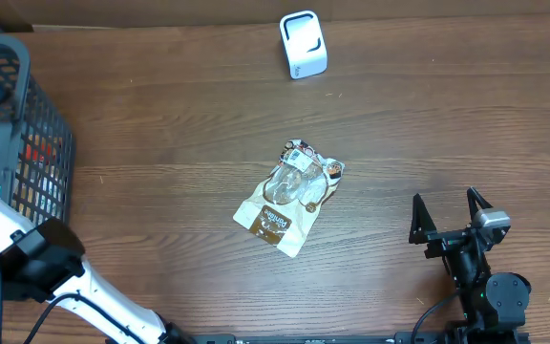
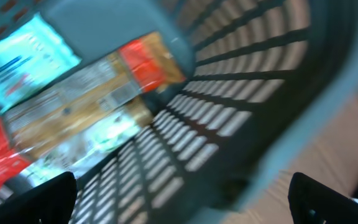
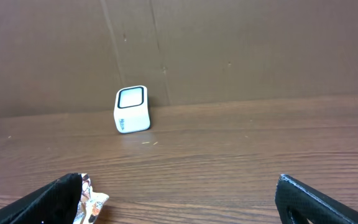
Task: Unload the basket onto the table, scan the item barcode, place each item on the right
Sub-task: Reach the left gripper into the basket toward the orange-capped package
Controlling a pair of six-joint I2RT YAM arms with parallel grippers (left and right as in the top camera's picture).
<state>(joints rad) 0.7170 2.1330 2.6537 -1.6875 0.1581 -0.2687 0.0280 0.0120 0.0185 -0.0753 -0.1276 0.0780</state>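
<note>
The item, a crinkled clear and brown snack packet, lies flat at the middle of the wooden table; only its corner peeks past my right gripper's left finger in the right wrist view. The white barcode scanner stands at the back edge, its window facing me. My right gripper is open at the front right, to the right of the packet, with nothing between its fingers. My left gripper is open and empty above the basket's inner wall.
A dark mesh basket stands at the far left, with several packets lying in it, blurred. A cardboard wall closes off the back of the table behind the scanner.
</note>
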